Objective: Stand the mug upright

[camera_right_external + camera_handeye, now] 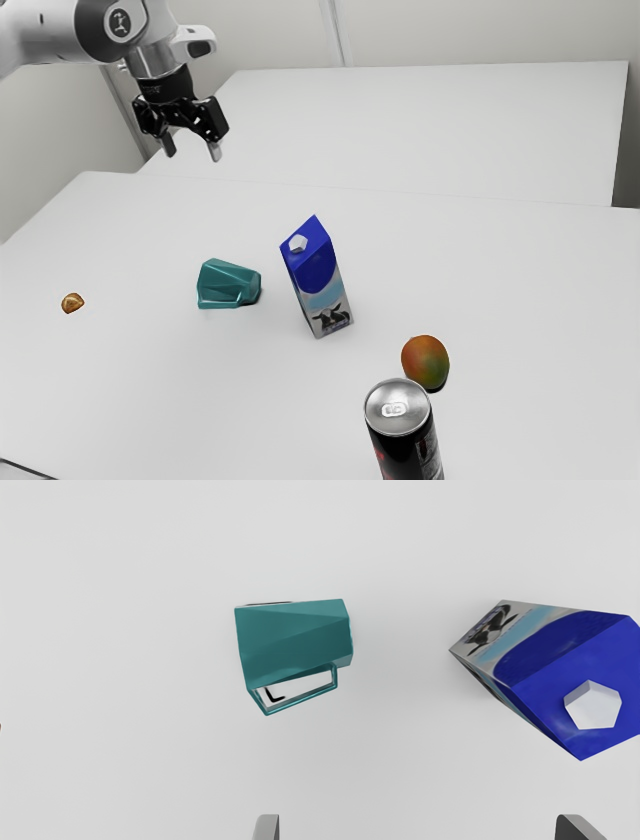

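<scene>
The gripper (192, 152) hangs high above the table, toward the exterior view's upper left, with its two fingers wide apart. Nothing is between them. A teal faceted mug (225, 284) lies on its side on the table, well below and apart from the hand. In the wrist view the mug (295, 642) shows its side wall and its angular handle, which lies out to one side along the table. The same view has the open gripper (417, 825) with its fingertips at the bottom edge.
A blue and white milk carton (318, 278) stands near the mug, toward the exterior view's right. Farther off are a mango (425, 361) and a black can with a silver top (398, 408). A small brown-gold object (72, 302) lies toward the exterior view's left on the white table (200, 400).
</scene>
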You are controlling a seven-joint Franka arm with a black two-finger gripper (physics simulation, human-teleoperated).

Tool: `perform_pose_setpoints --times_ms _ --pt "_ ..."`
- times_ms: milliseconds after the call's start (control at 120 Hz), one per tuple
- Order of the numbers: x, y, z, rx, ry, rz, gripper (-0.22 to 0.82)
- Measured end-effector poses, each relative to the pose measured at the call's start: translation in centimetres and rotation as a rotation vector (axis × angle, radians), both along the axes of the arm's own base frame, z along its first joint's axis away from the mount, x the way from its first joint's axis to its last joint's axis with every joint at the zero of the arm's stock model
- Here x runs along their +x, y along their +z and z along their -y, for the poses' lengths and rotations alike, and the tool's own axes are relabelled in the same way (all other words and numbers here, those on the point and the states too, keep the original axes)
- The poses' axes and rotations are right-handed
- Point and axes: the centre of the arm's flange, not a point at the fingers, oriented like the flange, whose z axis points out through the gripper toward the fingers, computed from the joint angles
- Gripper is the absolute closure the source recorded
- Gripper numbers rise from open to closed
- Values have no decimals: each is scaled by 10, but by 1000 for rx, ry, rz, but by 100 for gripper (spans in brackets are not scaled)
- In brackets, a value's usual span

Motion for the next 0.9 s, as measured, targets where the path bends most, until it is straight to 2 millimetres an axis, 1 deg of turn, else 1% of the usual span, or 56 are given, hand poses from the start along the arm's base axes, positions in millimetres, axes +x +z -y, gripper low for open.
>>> perform_pose_setpoints --times_ms 150,225,392,567,633,708,825,900 --pt "3 -6 7 0 -3 -10 0" --pt "5 -10 7 0 1 -18 0" --pt "2 -12 -2 6 29 -30 0" --pt "-8 -29 -18 -41 78 -79 0" --pt "-14 -45 -26 -81 93 -98 0" --pt "-19 -67 -36 -127 87 -98 0" --pt "-17 -100 -54 -212 70 -67 0" --pt "-18 -127 -68 -265 71 -64 0"
